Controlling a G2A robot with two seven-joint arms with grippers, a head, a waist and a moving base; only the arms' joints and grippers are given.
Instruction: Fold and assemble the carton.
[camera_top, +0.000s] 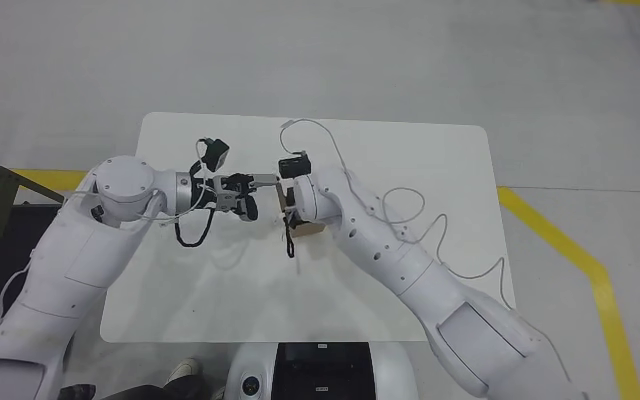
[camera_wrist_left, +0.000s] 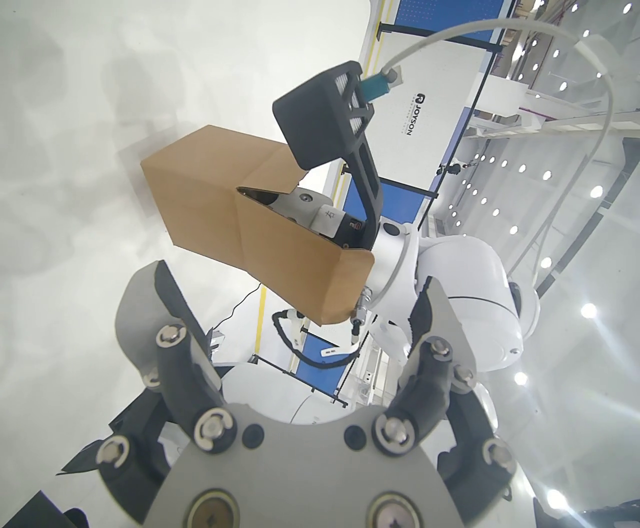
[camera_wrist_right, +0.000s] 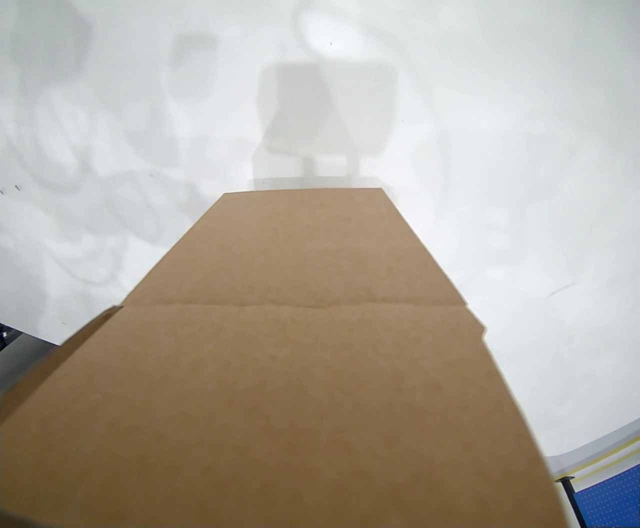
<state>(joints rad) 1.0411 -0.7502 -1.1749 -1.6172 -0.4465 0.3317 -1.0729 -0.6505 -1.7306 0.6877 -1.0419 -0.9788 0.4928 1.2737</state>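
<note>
The brown carton (camera_wrist_left: 210, 200) hangs above the white table, its body squared up and one end flap (camera_wrist_left: 295, 270) standing half open. My right gripper (camera_wrist_left: 307, 207) reaches into that open end and is shut on the carton wall; most of it is hidden by cardboard. In the right wrist view the carton's top panel (camera_wrist_right: 300, 350) stretches away with one crease across it. My left gripper (camera_wrist_left: 300, 322) is open just short of the loose flap, not touching it. In the top view both wrists meet at mid-table, with the left gripper (camera_top: 248, 196) beside the carton (camera_top: 312, 228).
The white table (camera_top: 420, 160) has bare surface all round the two arms. White cables (camera_top: 420, 215) trail along the right arm. A yellow floor line (camera_top: 560, 240) runs past the table's right side.
</note>
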